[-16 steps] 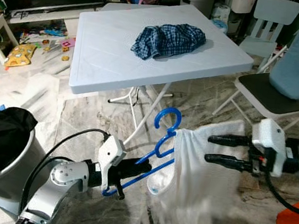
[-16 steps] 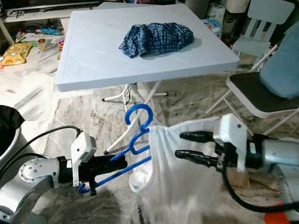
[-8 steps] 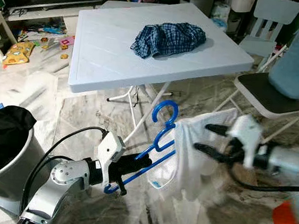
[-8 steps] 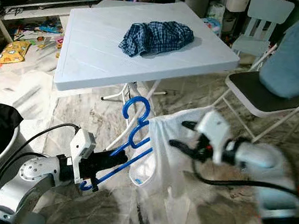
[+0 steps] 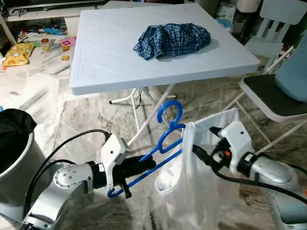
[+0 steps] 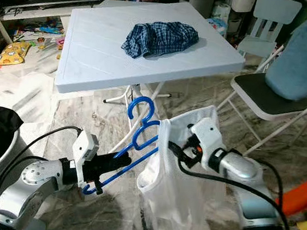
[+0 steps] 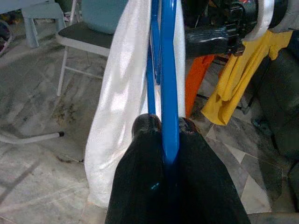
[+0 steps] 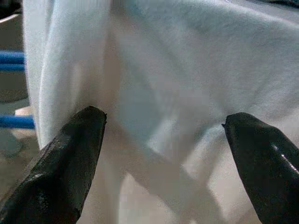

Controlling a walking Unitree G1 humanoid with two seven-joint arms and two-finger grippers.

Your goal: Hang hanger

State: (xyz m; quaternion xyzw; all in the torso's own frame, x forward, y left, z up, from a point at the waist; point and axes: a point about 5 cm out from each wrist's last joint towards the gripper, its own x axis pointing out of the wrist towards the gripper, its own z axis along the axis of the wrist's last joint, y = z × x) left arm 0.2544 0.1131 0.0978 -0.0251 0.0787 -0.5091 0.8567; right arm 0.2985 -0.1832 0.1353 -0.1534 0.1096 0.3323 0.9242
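The right gripper (image 5: 202, 144) swings in from the robot's right and now sits right up against the white garment (image 5: 195, 185), fingers spread wide, near the blue hanger (image 5: 157, 154). The cloth, earlier stretched out toward the right, now hangs narrower and bunched beside the hanger's end.

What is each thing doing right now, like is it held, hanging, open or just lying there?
blue hanger: held up, tilted, by the left gripper, which is shut on its end.
white garment: hanging on the hanger's other end, bottom near the floor.
right gripper: open, fingers spread against the white garment.
checked cloth: crumpled, lying on the white table.
folding chair: unfolded, standing.
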